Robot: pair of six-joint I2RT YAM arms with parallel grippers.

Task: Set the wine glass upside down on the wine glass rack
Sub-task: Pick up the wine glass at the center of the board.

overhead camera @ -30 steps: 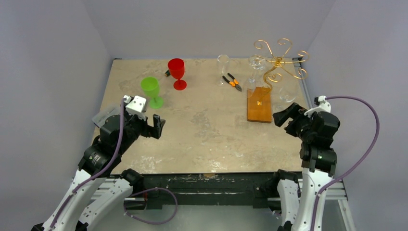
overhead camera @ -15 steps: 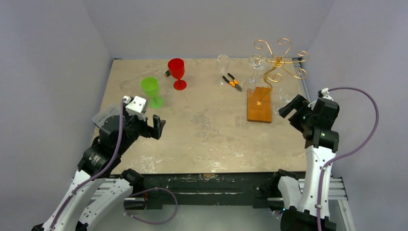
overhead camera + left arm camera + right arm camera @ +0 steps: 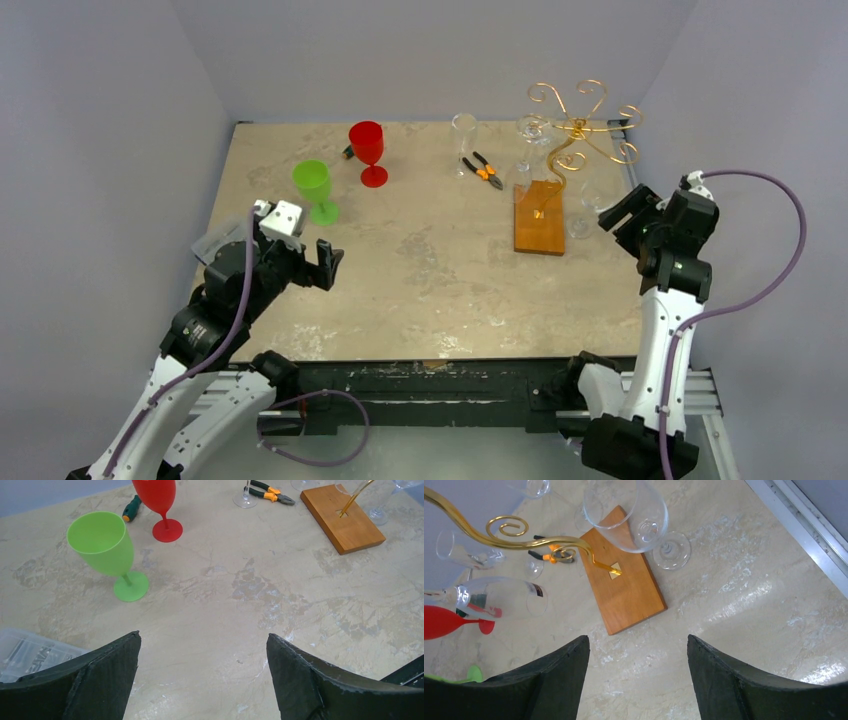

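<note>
One hung: a glass seen on rack (image 3: 540,225).
Right gripper (image 3: 636,645): released, empty, short of wine glass (image 3: 634,520).
Left gripper (image 3: 203,640): released, idle.
Remaining: grasp, flip, hang.

A clear wine glass (image 3: 626,515) is pictured upright on the worktop (image 3: 420,260), just beside the wooden base of the gold wire rack (image 3: 540,225), its curled arms spread.

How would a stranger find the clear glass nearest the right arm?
On the right of the table lies the orange-brown wooden base of the gold rack. A clear wine glass stands upright right of the base. No other glass stands there.
</note>
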